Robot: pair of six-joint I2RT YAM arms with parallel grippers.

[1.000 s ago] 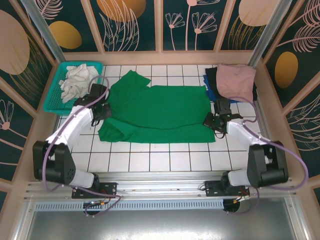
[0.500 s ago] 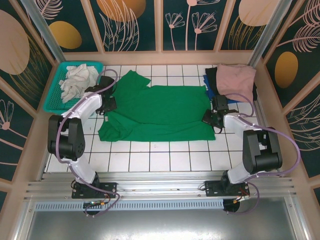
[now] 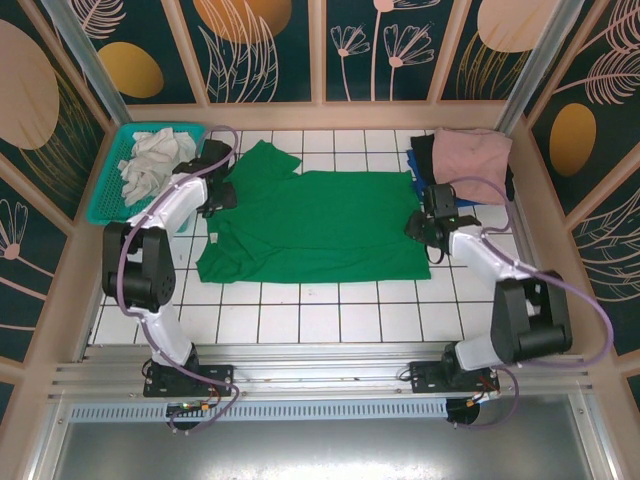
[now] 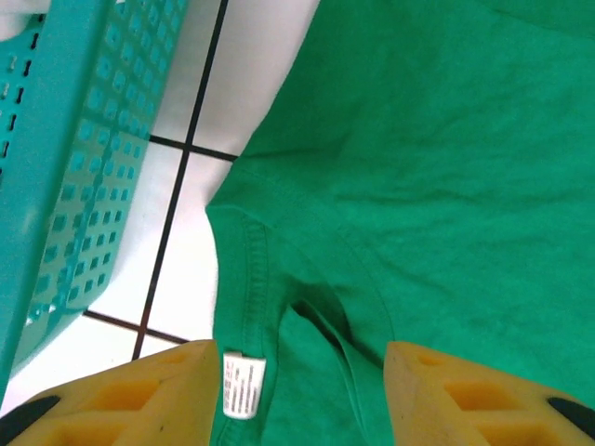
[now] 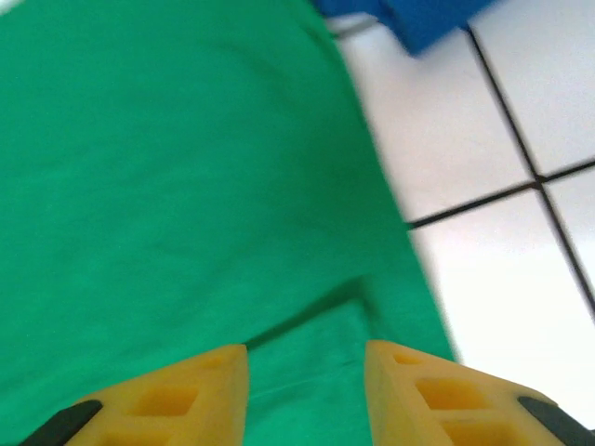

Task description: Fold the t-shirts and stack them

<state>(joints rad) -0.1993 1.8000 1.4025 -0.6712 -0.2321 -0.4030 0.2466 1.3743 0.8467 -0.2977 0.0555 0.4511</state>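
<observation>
Along the near edge of the tiled tabletop [image 3: 300, 320] there is bare tile, and just beyond it the bright green t-shirt [image 3: 320, 225] lies spread sideways across the middle, collar toward the left edge and hem toward the right. One sleeve [image 3: 225, 265] is bunched at its near-left corner. The right gripper [image 3: 424, 228] hangs low over the hem with its yellow fingers [image 5: 177, 395] parted and nothing between them, above a small tuck in the cloth. Further back the left gripper [image 3: 218, 196] sits over the neckline, jaws likewise moderately apart and empty, the white label [image 4: 244, 383] showing between them, just beside the teal basket [image 3: 100, 190]. To my eye they are lining up for a fold. It would go best if each bit down squarely on its end of the shirt, the left catching the collar band rather than the label alone, the right gathering that tuck so the hem lifts flat. Both should then rise and travel together so the cloth stays taut. The left one has little room by the basket wall. In the far-left corner the basket holds crumpled white cloth [image 3: 150, 160]. In the far-right corner the stack waits: pink t-shirt [image 3: 470, 158] on top, black t-shirt [image 3: 422, 152] and blue t-shirt [image 5: 428, 19] beneath.
</observation>
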